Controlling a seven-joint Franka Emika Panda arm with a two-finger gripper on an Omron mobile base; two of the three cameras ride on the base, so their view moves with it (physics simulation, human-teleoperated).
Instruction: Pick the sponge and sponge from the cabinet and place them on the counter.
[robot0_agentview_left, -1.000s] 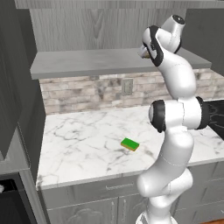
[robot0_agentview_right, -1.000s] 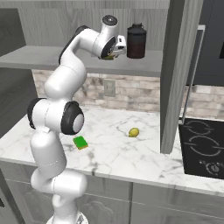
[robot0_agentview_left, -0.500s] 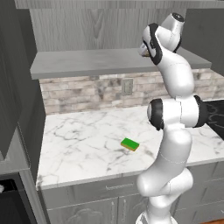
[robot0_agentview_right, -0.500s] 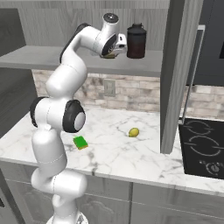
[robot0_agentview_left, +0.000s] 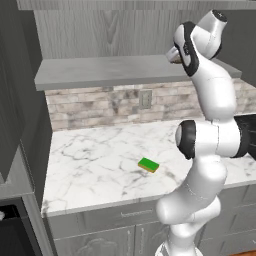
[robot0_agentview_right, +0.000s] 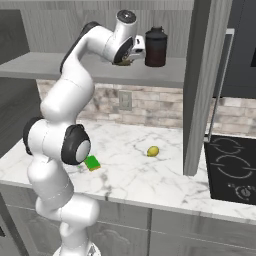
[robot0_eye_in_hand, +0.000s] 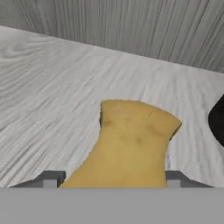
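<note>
My gripper (robot0_eye_in_hand: 114, 177) is up at the cabinet's pale shelf (robot0_agentview_left: 100, 72), shut on the yellow-brown sponge (robot0_eye_in_hand: 131, 144), which fills the gap between the two fingertips and looks pinched at its waist. From the right base view the gripper (robot0_agentview_right: 127, 59) sits just left of the canister, with the sponge (robot0_agentview_right: 125, 63) a small tan patch under the hand. The flat green sponge (robot0_agentview_left: 148, 164) lies on the white marble counter (robot0_agentview_left: 100, 155), near the arm's elbow (robot0_agentview_right: 92, 163).
A tall dark lidded canister (robot0_agentview_right: 156, 47) stands on the shelf right beside the hand, its edge showing dark (robot0_eye_in_hand: 217, 120) in the hand view. A small yellow-green lemon (robot0_agentview_right: 153, 151) rests on the counter. A cabinet side panel (robot0_agentview_right: 202, 85) and the black stovetop (robot0_agentview_right: 232, 167) lie to the right.
The fingers have closed in from wide open onto the yellow-brown sponge. The arm has barely moved, and the green sponge stays where it was.
</note>
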